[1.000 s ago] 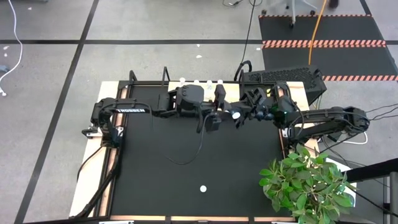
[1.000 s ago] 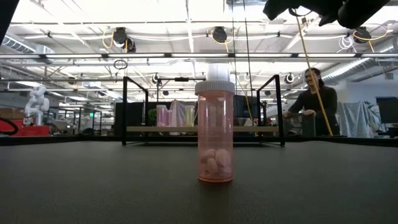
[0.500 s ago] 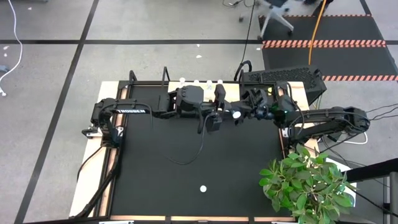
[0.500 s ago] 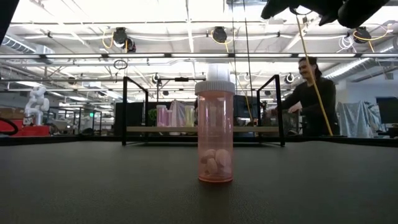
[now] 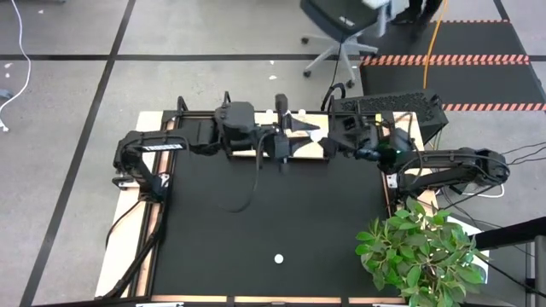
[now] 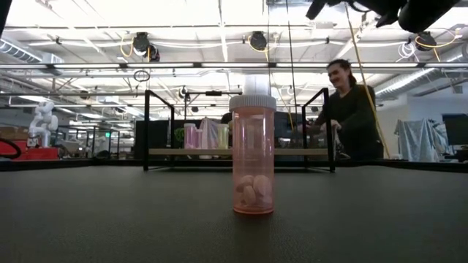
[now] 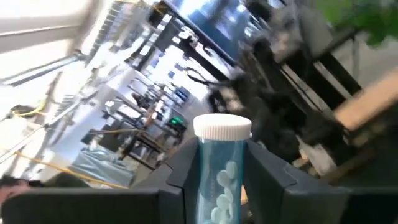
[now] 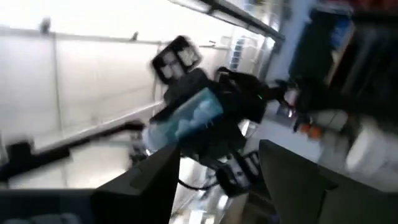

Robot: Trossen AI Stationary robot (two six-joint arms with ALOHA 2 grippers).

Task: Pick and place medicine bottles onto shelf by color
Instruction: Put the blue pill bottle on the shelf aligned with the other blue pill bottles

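Now gripping a blue bottle (image 7: 219, 163) in the left gripper (image 7: 222, 186), fingers set narrow around it, white cap up, raised over the far side of the table near the shelf (image 6: 219, 152). Facing the right gripper (image 8: 217, 186) close by, its fingers spread wide and empty. Keep the bottle upright and lower it slowly onto the board, clear of the pink bottles (image 6: 191, 136) standing there. Steer wide of the black brackets (image 6: 146, 130) and of the other arm. Let go only once the base sits flat. Leave for later the lone pink bottle (image 6: 253, 157), upright on the near table, well apart.
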